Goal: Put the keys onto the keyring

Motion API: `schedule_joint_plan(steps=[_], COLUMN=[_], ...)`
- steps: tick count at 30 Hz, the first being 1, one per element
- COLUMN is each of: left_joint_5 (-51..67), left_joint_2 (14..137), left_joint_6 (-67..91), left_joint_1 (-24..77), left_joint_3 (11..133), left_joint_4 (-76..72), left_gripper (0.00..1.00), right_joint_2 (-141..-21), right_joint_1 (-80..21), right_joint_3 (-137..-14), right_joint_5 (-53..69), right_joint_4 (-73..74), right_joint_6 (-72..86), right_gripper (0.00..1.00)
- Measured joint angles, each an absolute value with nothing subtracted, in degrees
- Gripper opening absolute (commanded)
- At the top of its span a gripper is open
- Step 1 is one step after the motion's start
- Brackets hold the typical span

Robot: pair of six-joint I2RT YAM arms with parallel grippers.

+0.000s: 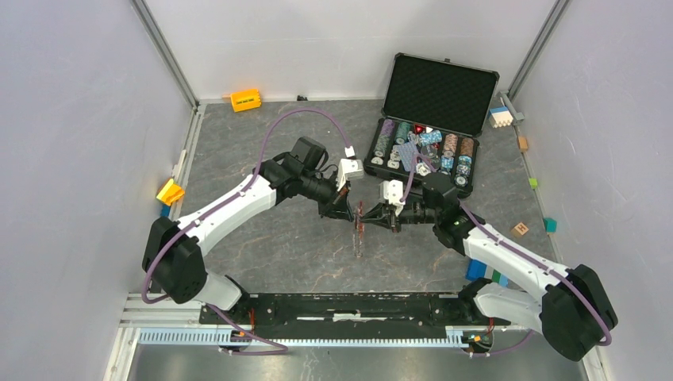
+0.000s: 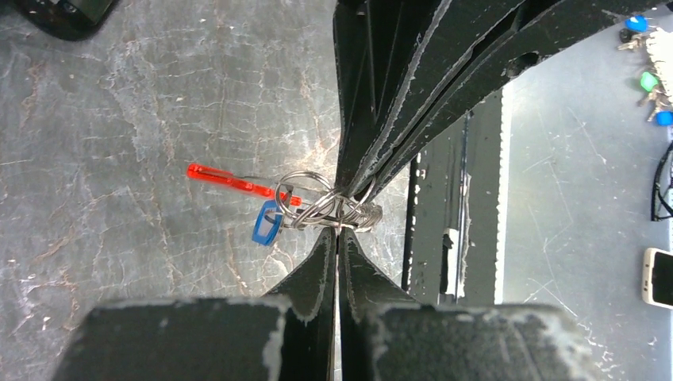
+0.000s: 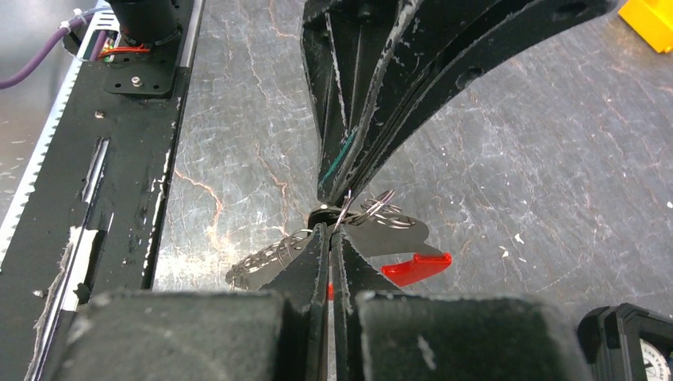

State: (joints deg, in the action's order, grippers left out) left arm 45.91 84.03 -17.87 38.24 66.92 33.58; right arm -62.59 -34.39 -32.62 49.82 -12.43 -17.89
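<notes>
Both grippers meet tip to tip over the middle of the table, each shut on the same hanging bundle. The keyring point(image 1: 359, 228) dangles between them, and its red fob point(image 2: 230, 181) sticks out to the left in the left wrist view. My left gripper point(image 2: 340, 232) pinches a cluster of silver rings point(image 2: 313, 198) with a blue-and-white tagged key point(image 2: 267, 222) beside them. My right gripper point(image 3: 329, 228) pinches thin wire at the rings point(image 3: 374, 208), with the red fob point(image 3: 417, 267) and a flat silver key point(image 3: 393, 234) just beyond. Which ring each one pinches I cannot tell.
An open black case of poker chips point(image 1: 424, 151) stands at the back right. An orange block point(image 1: 245, 99) lies at the back wall and a yellow block point(image 1: 170, 191) at the left edge. Small coloured blocks point(image 1: 520, 229) line the right side. The black base rail point(image 1: 349, 305) runs along the near edge.
</notes>
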Motion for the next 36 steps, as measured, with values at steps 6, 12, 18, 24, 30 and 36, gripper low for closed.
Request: schedule_joint_plan(steps=[6,12,18,24,30,36], left_joint_5=[49.93,52.93,54.83,57.17,58.59,60.34], left_joint_2=[84.25,84.66,84.66,84.73,85.01,87.07], left_joint_6=[-17.85,-17.85,-17.85,-17.87,-17.89,-17.87], left_joint_1=[37.95,37.58,36.86,35.94,35.59,35.42], left_joint_3=[66.92,66.65,66.02,65.98,65.98,65.98], left_joint_4=[33.71,33.71,33.63,34.04,34.26,34.37], left_gripper=[0.02,0.02,0.02,0.02,0.02,0.05], right_joint_2=[-61.54,-60.73,-60.66,-60.31,-60.31,-60.31], right_joint_1=[-34.39,-34.39,-34.39,-34.37,-34.37,-34.37], right_joint_3=[-32.34,-31.99,-31.99,-31.99,-31.97,-31.24], right_joint_5=[51.29,52.38,53.12,53.67,54.24,54.41], right_joint_4=[-13.52,-13.89,-14.22,-14.68,-15.27,-15.35], right_joint_6=[-17.91,-17.96,-18.31,-18.39,-18.35,-18.28], right_gripper=[0.00,0.00,0.00,0.00,0.00,0.00])
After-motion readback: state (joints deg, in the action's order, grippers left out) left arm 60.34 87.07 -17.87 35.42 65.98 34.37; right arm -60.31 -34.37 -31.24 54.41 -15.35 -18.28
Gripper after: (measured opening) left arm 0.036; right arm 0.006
